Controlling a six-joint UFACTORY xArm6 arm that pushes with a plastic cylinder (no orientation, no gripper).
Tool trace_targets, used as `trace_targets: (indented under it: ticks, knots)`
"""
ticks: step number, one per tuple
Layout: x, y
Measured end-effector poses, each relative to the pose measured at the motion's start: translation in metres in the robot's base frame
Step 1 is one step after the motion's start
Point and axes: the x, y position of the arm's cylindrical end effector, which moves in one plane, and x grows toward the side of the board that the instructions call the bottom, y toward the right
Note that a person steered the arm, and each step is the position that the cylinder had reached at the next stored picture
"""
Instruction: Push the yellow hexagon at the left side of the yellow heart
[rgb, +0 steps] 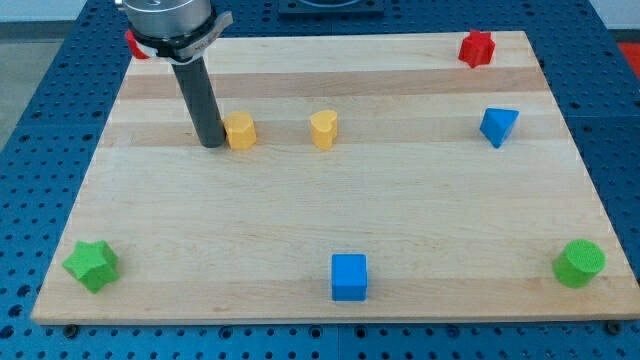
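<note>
Blue cube (349, 277) on pale wooden board (300, 220)

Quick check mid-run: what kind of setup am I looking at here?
Likely a robotics lab bench: a wooden board lies on a blue perforated mounting table, with small coloured test blocks on it. My tip sits just left of the yellow hexagon.
</note>
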Motion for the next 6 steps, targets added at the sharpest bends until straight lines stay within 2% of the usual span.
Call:
trace_targets:
  ticks: [4,6]
  knots:
    - [0.0,0.057]
    - [0.0,0.063]
